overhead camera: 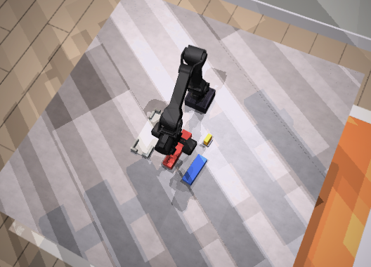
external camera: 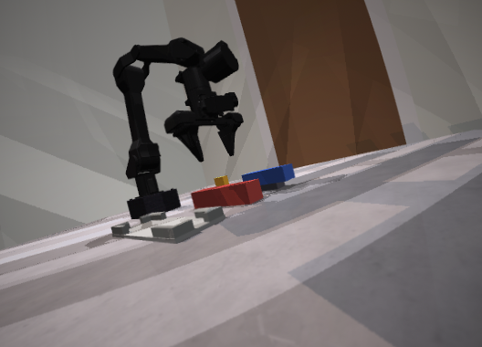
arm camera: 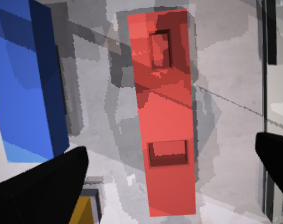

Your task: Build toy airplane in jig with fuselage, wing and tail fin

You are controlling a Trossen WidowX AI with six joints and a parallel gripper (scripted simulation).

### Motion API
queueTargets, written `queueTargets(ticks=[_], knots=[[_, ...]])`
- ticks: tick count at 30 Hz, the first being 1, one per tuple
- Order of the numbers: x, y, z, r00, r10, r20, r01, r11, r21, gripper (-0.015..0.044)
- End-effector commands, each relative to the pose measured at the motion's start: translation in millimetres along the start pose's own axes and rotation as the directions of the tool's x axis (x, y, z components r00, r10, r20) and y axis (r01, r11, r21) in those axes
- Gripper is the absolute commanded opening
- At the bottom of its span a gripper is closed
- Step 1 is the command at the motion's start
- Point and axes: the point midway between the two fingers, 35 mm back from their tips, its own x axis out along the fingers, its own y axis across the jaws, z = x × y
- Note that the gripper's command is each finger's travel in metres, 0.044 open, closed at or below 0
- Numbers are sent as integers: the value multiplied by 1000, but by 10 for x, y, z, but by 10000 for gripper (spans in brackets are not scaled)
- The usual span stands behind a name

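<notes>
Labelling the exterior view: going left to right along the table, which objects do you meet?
Grey jig → red fuselage → blue wing. The yellow tail fin overlaps the fuselage, so I left it out.

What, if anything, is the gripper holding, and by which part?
Nothing: the gripper is open above the red fuselage, touching no part.

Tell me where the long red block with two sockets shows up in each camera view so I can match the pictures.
Top: long red block with two sockets sits just below centre, partly hidden under the black arm.
Exterior: low left of centre, lying on the table below the open fingers.
Wrist: upright strip right of centre, both sockets facing the camera.
Shared landmark: the flat blue slab lying beside it.
</notes>
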Motion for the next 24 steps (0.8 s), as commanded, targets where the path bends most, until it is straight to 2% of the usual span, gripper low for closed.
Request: queueTargets(ticks=[1, 24], knots=[[299, -17, -92, 999, -4, -42, 3, 1000, -7, 440], [666, -17, -99, 999, -4, -42, 3, 1000, -7, 440]])
